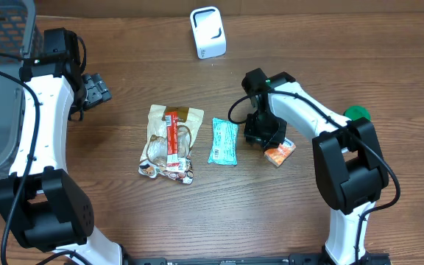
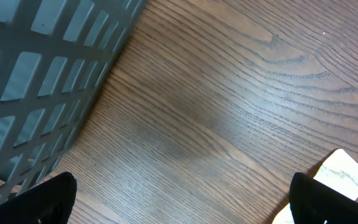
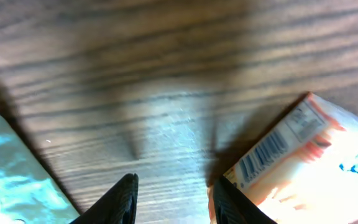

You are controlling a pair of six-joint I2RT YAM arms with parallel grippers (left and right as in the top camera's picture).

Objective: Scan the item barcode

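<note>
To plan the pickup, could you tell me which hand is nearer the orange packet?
Right. The right hand is right beside the orange packet; the left hand is far off by the basket.

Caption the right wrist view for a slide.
Right gripper, jaws apart and empty, over the table between a teal packet and an orange packet, barcode up.

I see a table (image 1: pixel 330 44) of brown wood, strongly grained, smooth with a dull sheen. The basket (image 1: pixel 6 29) looks like matt grey plastic lattice. The teal packet (image 1: pixel 224 141) is glossy film, and the orange packet (image 1: pixel 279 153) is smooth and glossy too. The scanner (image 1: pixel 207 32) is smooth white plastic. The clear wrapper (image 1: pixel 168 143) is crinkled and shiny.
</note>
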